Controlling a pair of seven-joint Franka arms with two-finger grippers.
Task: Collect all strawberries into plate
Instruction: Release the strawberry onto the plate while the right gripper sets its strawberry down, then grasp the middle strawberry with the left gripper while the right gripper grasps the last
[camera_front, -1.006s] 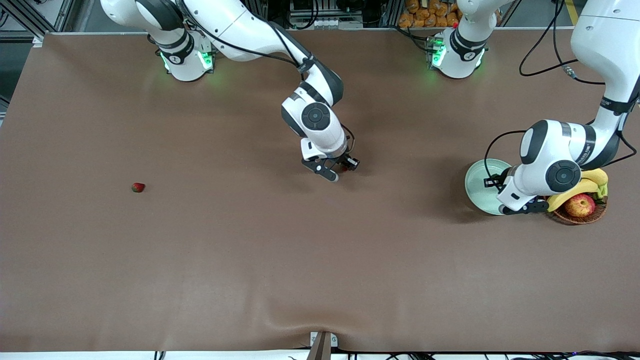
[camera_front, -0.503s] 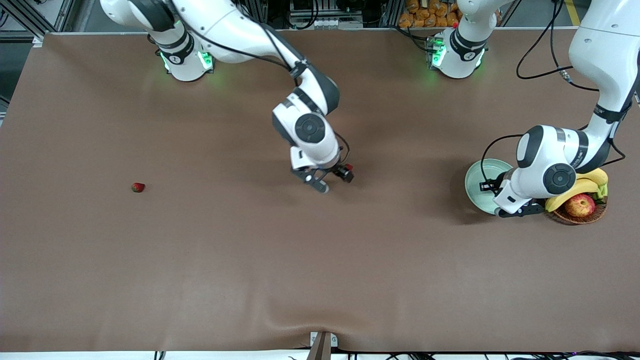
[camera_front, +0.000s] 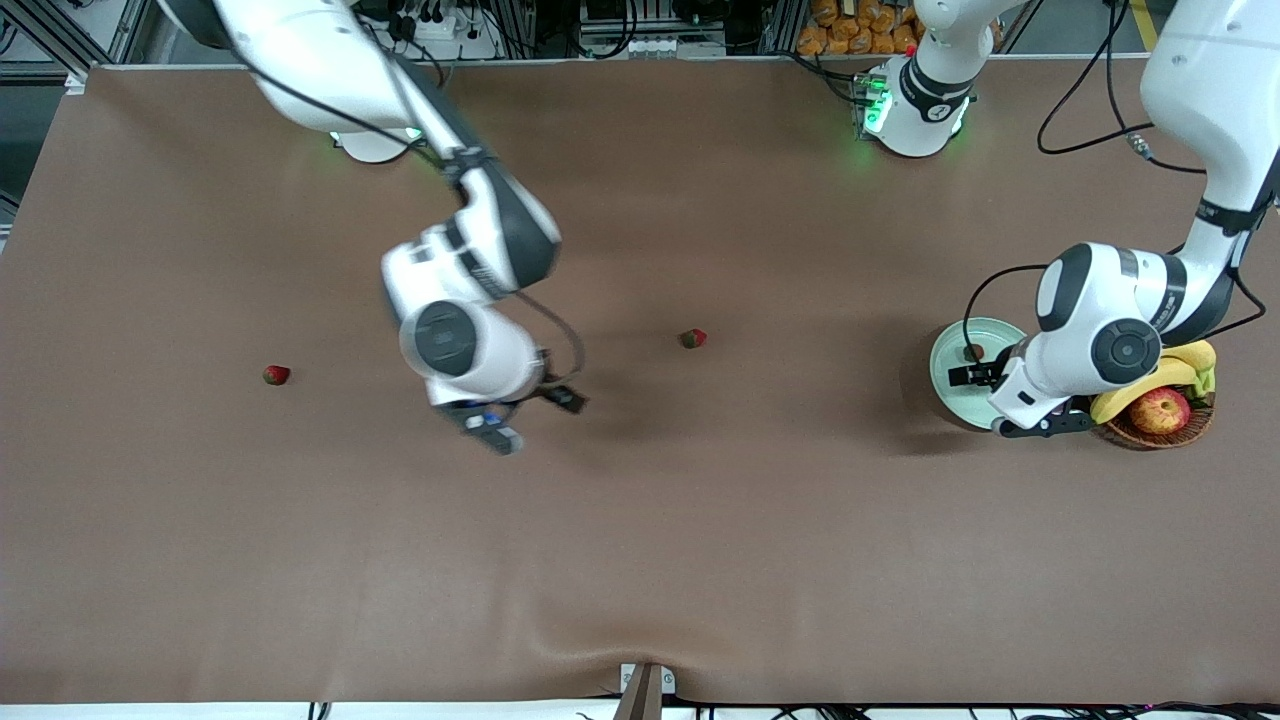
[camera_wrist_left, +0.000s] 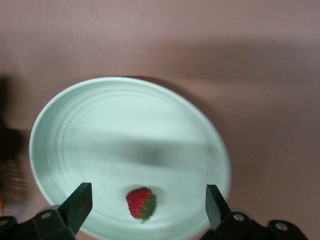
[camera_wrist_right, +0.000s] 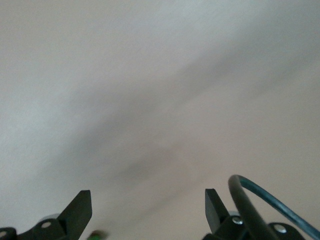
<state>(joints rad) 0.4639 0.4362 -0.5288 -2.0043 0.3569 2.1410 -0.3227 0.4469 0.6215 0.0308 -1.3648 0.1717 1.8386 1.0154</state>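
The pale green plate (camera_front: 948, 352) lies at the left arm's end of the table with one strawberry (camera_front: 975, 352) on it. My left gripper (camera_front: 1003, 402) hovers open just above the plate (camera_wrist_left: 125, 125), and the strawberry (camera_wrist_left: 141, 203) lies loose below its fingers without touching them. A second strawberry (camera_front: 693, 338) rests on the bare cloth in the middle of the table. A third strawberry (camera_front: 276, 375) lies toward the right arm's end. My right gripper (camera_front: 533, 420) hangs open and empty over bare cloth between those two berries; its wrist view shows its open gripper (camera_wrist_right: 147, 205) over the cloth.
A brown wicker basket (camera_front: 1130, 432) with bananas and an apple (camera_front: 1160, 410) stands right beside the plate, under the left arm's wrist. Brown cloth covers the whole table.
The right gripper opened, left its strawberry on the middle of the table and swung toward the right arm's end. The left gripper opened and its strawberry now lies on the plate.
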